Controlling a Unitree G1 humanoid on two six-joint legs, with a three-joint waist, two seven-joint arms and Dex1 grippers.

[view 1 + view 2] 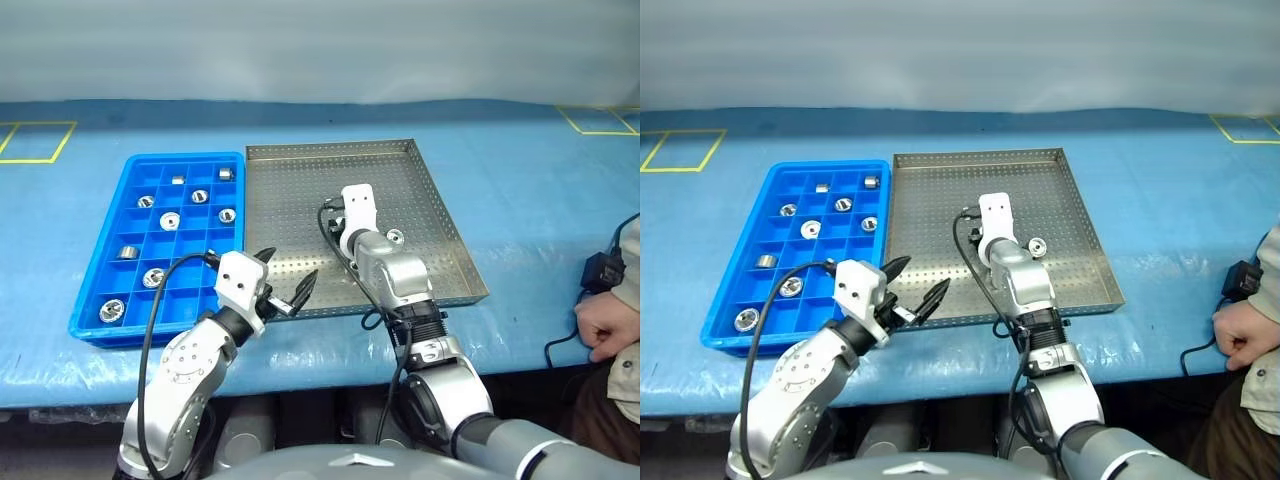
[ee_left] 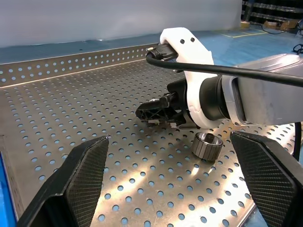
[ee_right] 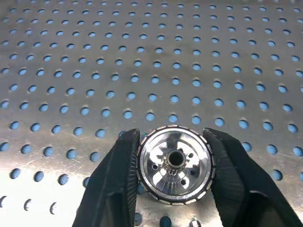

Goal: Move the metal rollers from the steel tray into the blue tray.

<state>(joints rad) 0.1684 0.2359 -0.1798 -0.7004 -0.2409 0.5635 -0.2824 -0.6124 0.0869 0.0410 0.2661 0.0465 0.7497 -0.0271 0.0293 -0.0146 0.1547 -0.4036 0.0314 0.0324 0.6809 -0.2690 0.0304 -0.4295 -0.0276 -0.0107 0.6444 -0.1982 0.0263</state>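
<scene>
Right claw (image 3: 174,165) clamped on a metal roller (image 3: 173,163) on the steel tray (image 1: 300,200), another roller (image 1: 395,237) beside it, left claw (image 1: 285,283) spread wide near the blue tray (image 1: 90,310)

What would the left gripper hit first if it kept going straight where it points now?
Likely the right gripper, shut on a roller low over the steel tray. A loose roller lies just beside that line; depth is uncertain.
</scene>
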